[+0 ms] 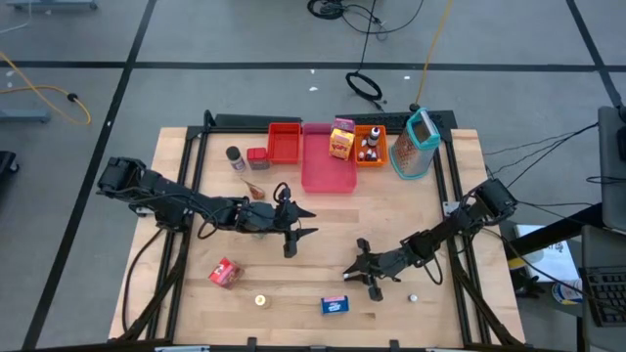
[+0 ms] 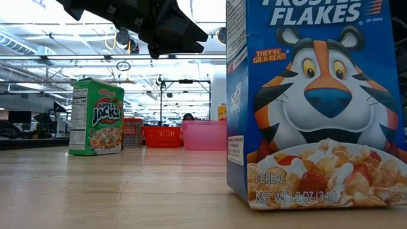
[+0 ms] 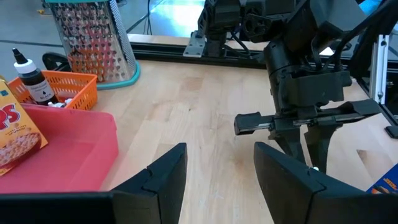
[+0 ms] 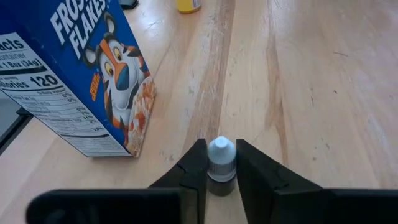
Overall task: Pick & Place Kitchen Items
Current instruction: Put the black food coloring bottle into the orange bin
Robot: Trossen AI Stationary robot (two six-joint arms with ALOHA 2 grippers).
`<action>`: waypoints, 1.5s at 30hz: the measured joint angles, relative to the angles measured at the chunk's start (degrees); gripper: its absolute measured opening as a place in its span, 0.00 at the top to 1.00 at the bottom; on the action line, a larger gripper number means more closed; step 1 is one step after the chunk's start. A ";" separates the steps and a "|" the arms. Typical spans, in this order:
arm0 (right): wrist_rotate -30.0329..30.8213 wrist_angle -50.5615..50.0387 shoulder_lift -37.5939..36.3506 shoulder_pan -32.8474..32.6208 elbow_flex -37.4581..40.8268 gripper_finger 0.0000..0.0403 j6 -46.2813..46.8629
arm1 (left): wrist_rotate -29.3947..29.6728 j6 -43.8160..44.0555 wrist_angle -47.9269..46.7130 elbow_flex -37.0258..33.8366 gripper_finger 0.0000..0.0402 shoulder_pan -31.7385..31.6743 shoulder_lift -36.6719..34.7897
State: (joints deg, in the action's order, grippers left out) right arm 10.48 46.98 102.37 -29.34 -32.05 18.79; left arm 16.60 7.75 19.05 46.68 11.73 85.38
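Note:
A small bottle with a white cap (image 4: 221, 151) stands between the fingers of my right gripper (image 4: 221, 165), which is shut on it near the table's front right (image 1: 364, 271). A blue Frosted Flakes box (image 4: 87, 81) stands upright just in front of it (image 1: 335, 305). My left gripper (image 3: 221, 171) hangs open above the table's middle (image 1: 298, 227) with nothing between its fingers. A green Apple Jacks box (image 2: 96, 116) stands upright on the table. A red pouch (image 1: 224, 272) and a small yellow piece (image 1: 261, 300) lie at the front left. My right gripper pinches the bottle's white cap between its two fingers. The fingers come slanting down from the table's far right side. The bottle stays upright, cap between the fingertips; its dark lower end shows between the fingers.
Red tray (image 1: 285, 143), pink tray (image 1: 328, 168) and orange basket (image 1: 370, 147) with little bottles line the far side, a grater (image 1: 416, 145) to their right. A dark-capped shaker (image 1: 235, 156) stands at the far left. A tiny white piece (image 1: 413, 297) lies at the front right.

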 joint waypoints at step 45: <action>13.86 -40.41 -41.62 16.46 0.02 0.88 2.97 | 0.00 0.39 -0.41 0.00 0.54 0.00 0.00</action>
State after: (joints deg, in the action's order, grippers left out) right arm 24.34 6.57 60.75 -12.89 -32.03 21.76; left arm 16.60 8.14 18.64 46.68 11.73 85.38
